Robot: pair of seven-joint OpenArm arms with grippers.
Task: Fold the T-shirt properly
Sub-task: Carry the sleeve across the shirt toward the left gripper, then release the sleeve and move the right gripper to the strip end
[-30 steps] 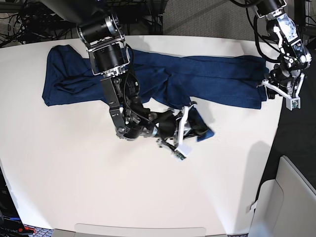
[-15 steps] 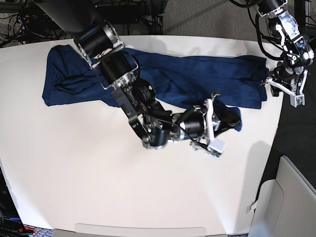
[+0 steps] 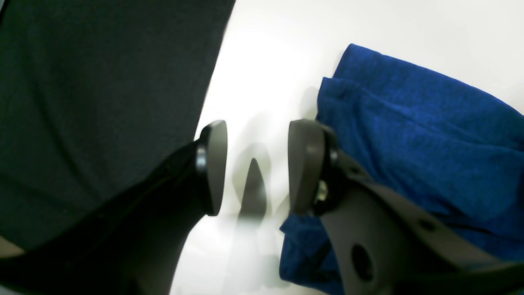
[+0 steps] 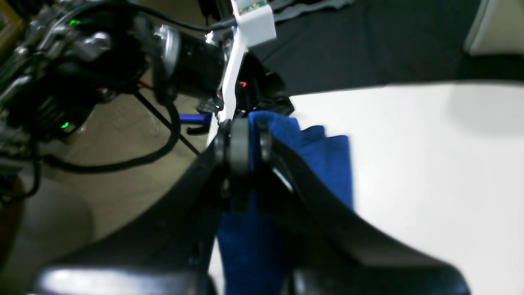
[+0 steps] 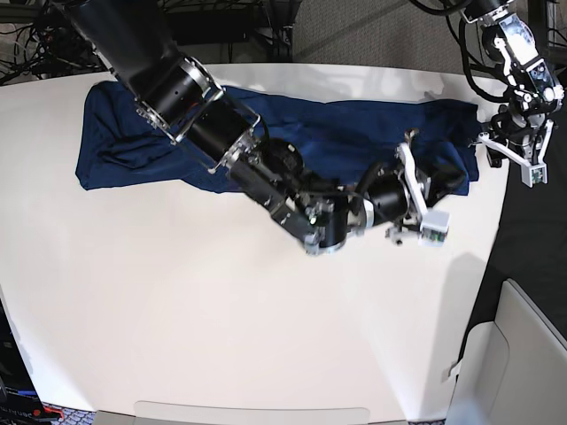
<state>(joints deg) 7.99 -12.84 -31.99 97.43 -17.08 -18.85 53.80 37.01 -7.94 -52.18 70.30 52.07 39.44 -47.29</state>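
Observation:
The T-shirt [image 5: 345, 133], dark navy, lies stretched along the far side of the white table [image 5: 221, 310]. My right gripper [image 5: 447, 183] reaches across it and is shut on a fold of the blue cloth near the shirt's right end. In the right wrist view the fabric [image 4: 282, 135] is pinched between the closed fingertips of the right gripper [image 4: 245, 143]. My left gripper [image 5: 487, 149] hovers at the table's right edge beside the shirt's right hem. It is open in the left wrist view [image 3: 258, 164], with bare table between the pads and the T-shirt [image 3: 409, 143] lying against the right finger.
The table's right edge [image 5: 498, 212] runs just past the left gripper, with dark floor [image 3: 102, 82] beyond it. A pale grey object [image 5: 523, 354] stands off the table at the lower right. Cables [image 5: 27, 40] lie behind the far left corner.
The right arm has swept to the right and toward the back, carrying the pinched fold from the table's middle over to the shirt's right end. The left gripper barely shifted.

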